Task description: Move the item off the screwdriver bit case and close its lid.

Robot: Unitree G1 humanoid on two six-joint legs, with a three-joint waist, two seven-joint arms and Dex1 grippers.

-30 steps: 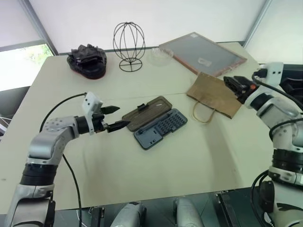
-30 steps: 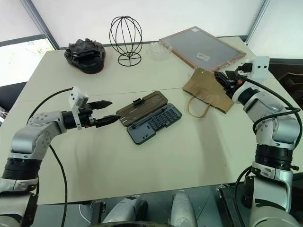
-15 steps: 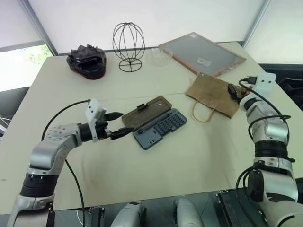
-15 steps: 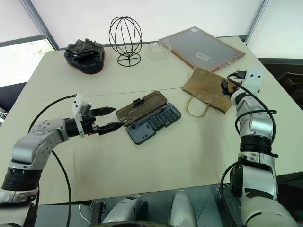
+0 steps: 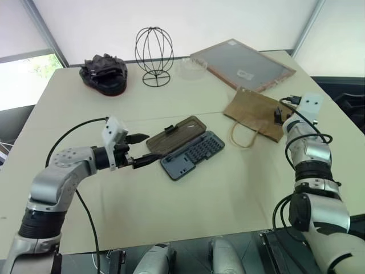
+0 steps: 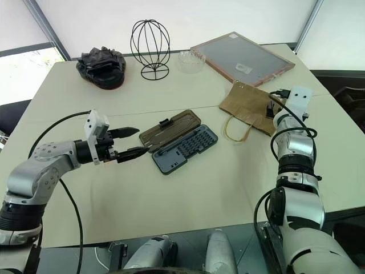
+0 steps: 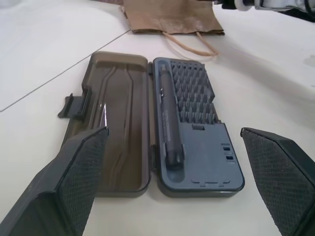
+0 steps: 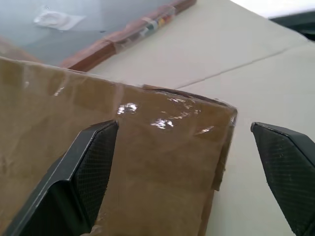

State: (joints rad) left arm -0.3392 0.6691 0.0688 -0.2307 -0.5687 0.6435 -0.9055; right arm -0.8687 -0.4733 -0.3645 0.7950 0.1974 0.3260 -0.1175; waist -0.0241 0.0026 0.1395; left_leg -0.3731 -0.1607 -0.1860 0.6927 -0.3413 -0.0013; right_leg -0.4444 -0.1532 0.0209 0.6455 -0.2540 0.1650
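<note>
The left gripper (image 6: 130, 142) is hovering well above the table (image 6: 188, 194) with its 2 black fingers spread wide and nothing between them. Directly ahead of its fingertips, not touching, the bit case (image 6: 186, 149) is lying open and flat. The smoky-brown lid (image 6: 170, 129) is folded back on the far side of the blue-grey base, its small black latch tab (image 7: 72, 105) sticking out from the outer edge. In the left wrist view, a dark driver handle (image 7: 169, 124) is resting in the base along the hinge, with rows of bits beside it.

The right gripper (image 8: 182, 182) is also standing wide open, holding nothing. The paper bag (image 6: 246, 107) is lying flat on the table right in front of it, one corner sitting between the spread fingers in the right wrist view; whether they are touching it cannot be told. The bag's twine handle (image 6: 236, 129) is looping toward the case, yet the bag is lying apart from the case. Beyond the bag, a wood-framed grey board (image 6: 242, 57) is lying flat.
</note>
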